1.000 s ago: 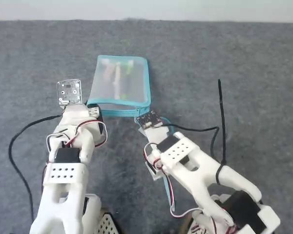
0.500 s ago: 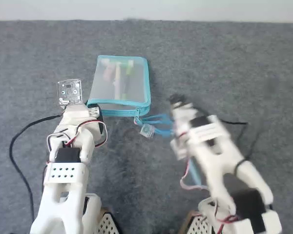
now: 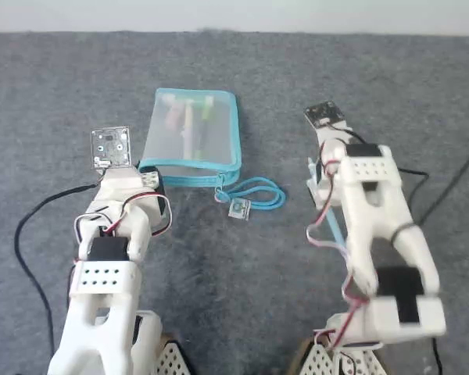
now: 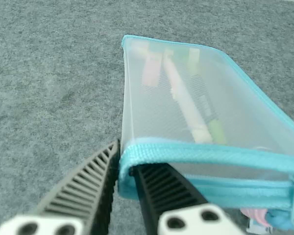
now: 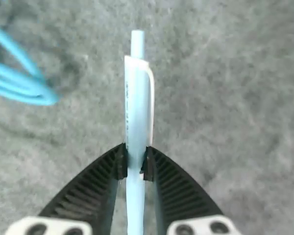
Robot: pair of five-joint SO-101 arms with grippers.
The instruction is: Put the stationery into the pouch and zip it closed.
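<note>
We see a see-through pouch point(image 3: 191, 139) with a blue-green edge lying flat on the grey mat point(image 3: 406, 78). In the high view it sits toward 11 o'clock from the middle of the mat. Inside it are some pens point(image 3: 189, 125): one pink, one pale and one green, lying side by side.

The left gripper point(image 4: 124, 164) is at 7 o'clock of the pouch. Its two black fingers are squeezed together on the pouch's near corner, one on each side of the blue-green edge. That corner is pinched between them.

A thin blue strap point(image 3: 259, 193) comes off the pouch's other near corner, at 5 o'clock of the pouch. It lies in a loop on the mat. A small tag point(image 3: 239, 208) lies at the end of it, touching the mat.

The right arm point(image 3: 371, 203) is at 3 o'clock of the pouch, well apart from it. The right gripper point(image 5: 135, 161) is clamped on a light blue pen point(image 5: 136, 107). The fingers press on both sides of the pen, and the pen sticks straight out past the fingertips. It has a white clip on one side. This pen is outside the pouch, over the bare mat, with part of the blue strap near it.

We cannot tell if the zip is all the way shut.

Black cables point(image 3: 27, 234) lie on the mat beside the arms.
</note>
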